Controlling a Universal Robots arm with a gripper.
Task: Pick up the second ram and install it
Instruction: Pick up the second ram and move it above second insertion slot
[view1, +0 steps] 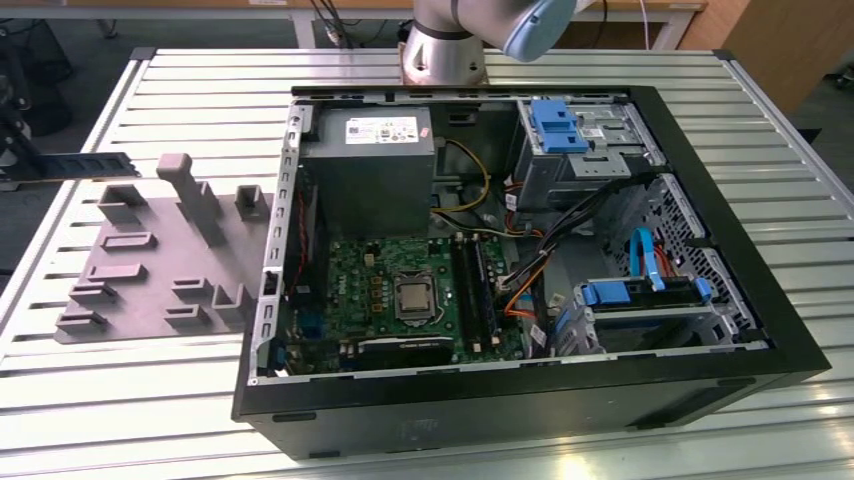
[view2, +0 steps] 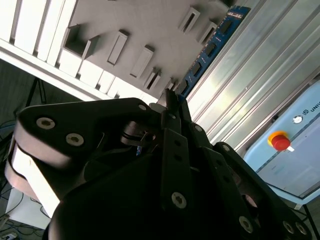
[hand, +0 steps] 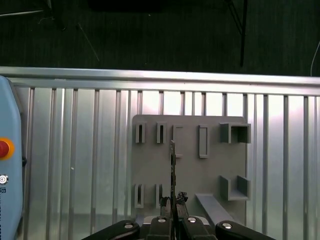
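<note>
My gripper is at the exterior view's far left, shut on the second ram. The ram is a thin stick held level above the table, over the grey fixture plate. In the second wrist view the dark fingers clamp one end of the blue board, whose dark chips run away from them. The first wrist view shows the ram edge-on, rising from the gripper over the plate. The long black slots lie on the green motherboard inside the open case.
The open black computer case fills the table's middle and the exterior view's right, with cables and blue drive brackets inside. The fixture plate carries raised grey holders. A pale blue box with a red button lies on the slatted table.
</note>
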